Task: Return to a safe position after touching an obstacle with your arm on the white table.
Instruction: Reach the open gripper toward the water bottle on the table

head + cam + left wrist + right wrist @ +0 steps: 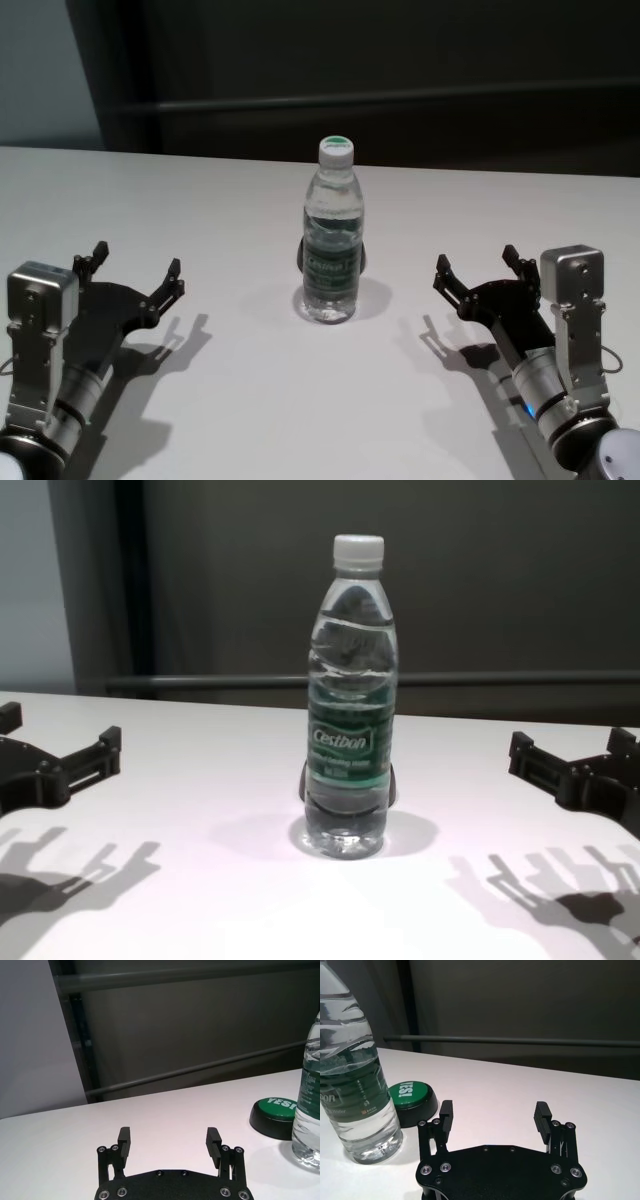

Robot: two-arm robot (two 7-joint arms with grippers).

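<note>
The obstacle (331,240), a clear water bottle with a white cap and a green label, stands upright in the middle of the white table (200,200). My left gripper (137,260) hovers open and empty near the table's front left, well apart from the bottle. At the front right, my right gripper (476,258) is likewise open and empty, with a gap to the bottle. The left wrist view shows the left gripper (168,1135) with the bottle (309,1095) off to one side. The right wrist view shows the right gripper (494,1107) near the bottle (352,1075).
A low black button with a green top (412,1102) sits on the table just behind the bottle. Beyond the table's far edge is a dark wall with a horizontal rail (200,1067).
</note>
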